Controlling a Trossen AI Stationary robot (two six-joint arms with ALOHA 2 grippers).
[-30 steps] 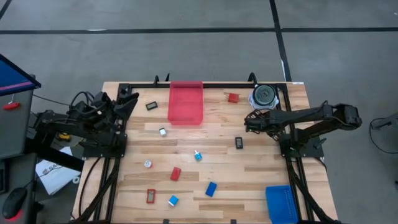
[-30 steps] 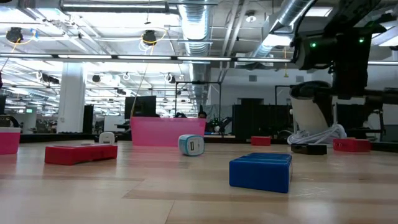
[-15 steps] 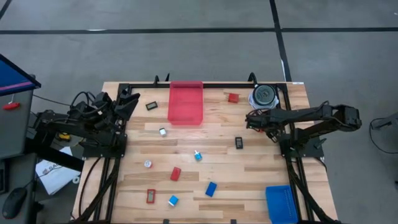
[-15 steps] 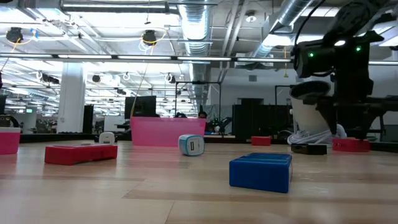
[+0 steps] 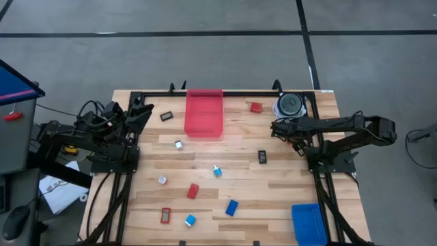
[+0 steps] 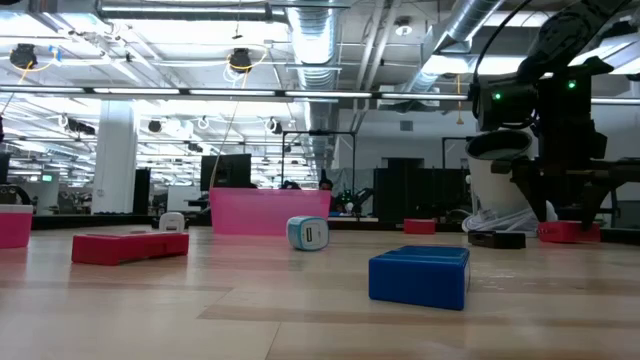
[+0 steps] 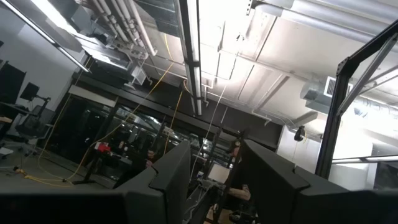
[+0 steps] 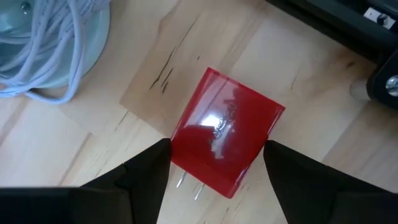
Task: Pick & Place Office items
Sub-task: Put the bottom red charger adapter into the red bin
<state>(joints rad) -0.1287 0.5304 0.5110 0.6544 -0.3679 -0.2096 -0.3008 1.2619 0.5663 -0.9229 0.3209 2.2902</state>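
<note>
Red plastic fills the right wrist view: a red block (image 8: 227, 134) with two small metal prongs showing at one edge lies flat on the table (image 5: 287, 178), framed between the two dark fingers (image 8: 146, 171) of the right hand (image 5: 274, 126). That hand is spread wide and holds nothing. It hangs over the far right part of the table, beside the grey disc (image 5: 289, 104) with its coil of pale cable, and the low view shows it just above the wood with a finger to either side of the block, so it looks lined up to close on it. The wide spread makes sense, since the block sits skewed to the fingers and needs room on both sides. The cable lies near, and a careless descent might catch it. The red tray (image 5: 203, 113) sits well apart at the far edge, and the blue tray (image 5: 308, 224) lies at the near right corner. Going by colour, the red tray is probably where this piece belongs. The other items lie scattered over the middle and near part of the table: a black rectangle (image 5: 262, 156), a pale cube (image 5: 217, 171), a blue block (image 5: 231, 207) and more toward the left. None is in a tray, so the sorting seems barely begun. The left hand (image 5: 141, 109) waits folded at the table's left edge, pointed up at the ceiling, its fingers apart and empty.
</note>
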